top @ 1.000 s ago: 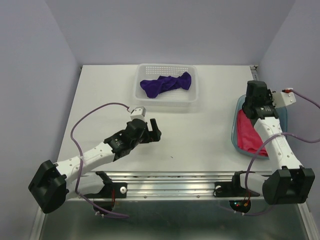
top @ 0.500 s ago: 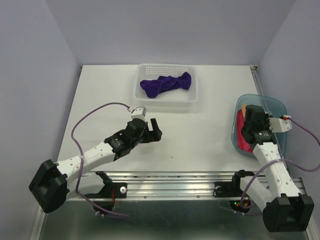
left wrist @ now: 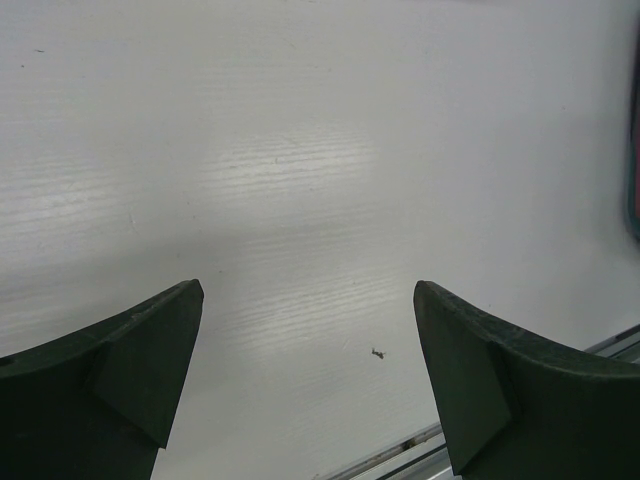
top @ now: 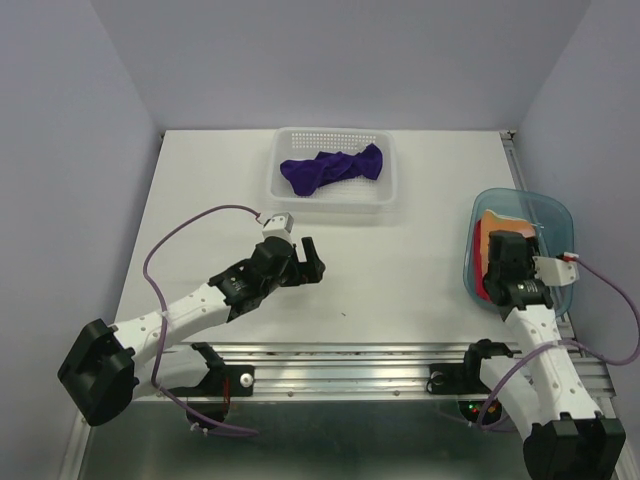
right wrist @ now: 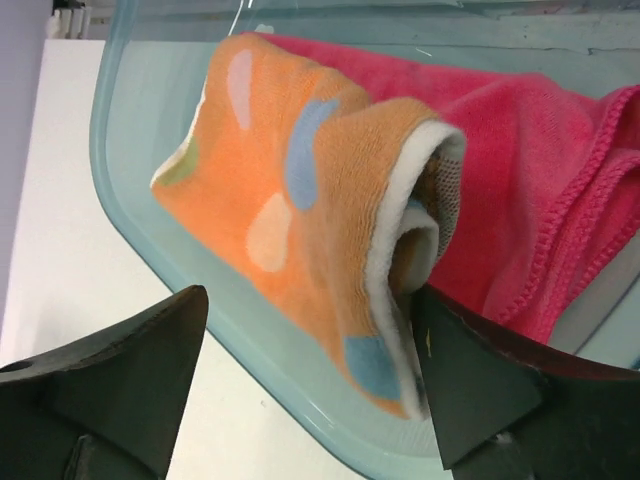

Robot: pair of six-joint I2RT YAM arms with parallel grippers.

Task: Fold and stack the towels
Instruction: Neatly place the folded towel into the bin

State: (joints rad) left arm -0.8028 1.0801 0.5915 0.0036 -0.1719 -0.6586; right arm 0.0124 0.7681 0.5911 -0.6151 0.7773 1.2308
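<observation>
The orange polka-dot towel (right wrist: 300, 200) lies folded in the teal tray (right wrist: 135, 150), resting partly on the pink towel (right wrist: 540, 170). My right gripper (right wrist: 310, 300) is open around the orange towel's near end. Its right finger touches the towel's white edge and its left finger stands apart. From above, the right gripper (top: 507, 240) hangs over the tray's near half, with the orange towel (top: 503, 220) beyond it and a strip of the pink towel (top: 481, 272) beside it. The purple towel (top: 330, 168) lies crumpled in the white basket (top: 385, 195). My left gripper (top: 312, 258) (left wrist: 308, 290) is open over bare table.
The teal tray (top: 552, 212) sits at the table's right edge, close to the side wall. The white basket stands at the back centre. A metal rail (top: 340, 352) runs along the near edge. A small dark speck (left wrist: 378, 352) marks the table under the left gripper.
My right arm has drawn back toward the near edge and its gripper has opened, leaving the orange towel lying in the tray. The left arm has not moved.
</observation>
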